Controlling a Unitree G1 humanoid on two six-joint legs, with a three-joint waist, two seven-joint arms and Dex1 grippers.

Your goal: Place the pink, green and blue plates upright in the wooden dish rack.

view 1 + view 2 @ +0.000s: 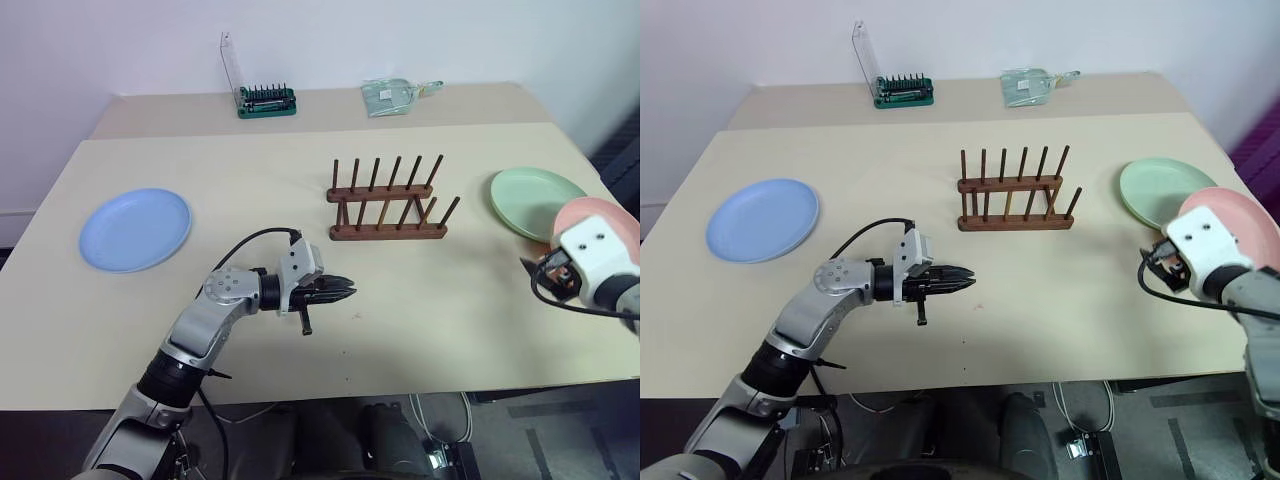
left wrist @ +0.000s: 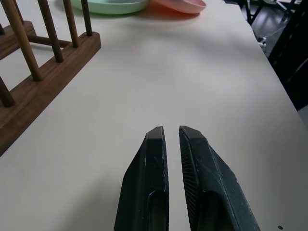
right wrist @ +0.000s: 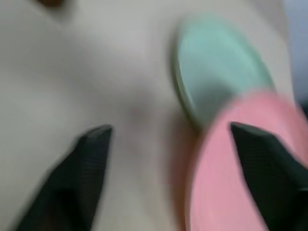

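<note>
Your left gripper (image 1: 345, 292) hovers near the table's (image 1: 300, 180) front edge, forearm bent inward, fingers nearly together and empty, pointing toward the right edge. Your right gripper (image 3: 168, 139) reaches forward at the right edge, fingers spread wide over the pink plate's (image 1: 1240, 225) rim, gripping nothing. That plate overlaps the green plate (image 1: 530, 198). Centrally stands the wooden dish rack (image 1: 388, 205), empty. Your blue plate (image 1: 135, 228) lies flat near the left edge.

- The right wrist (image 1: 598, 258) is covering most of the pink plate (image 1: 622, 222).
- The pink plate is overlapping the green plate's (image 1: 530, 198) near edge.
- Motion is blurring both plates in the right wrist view.
</note>
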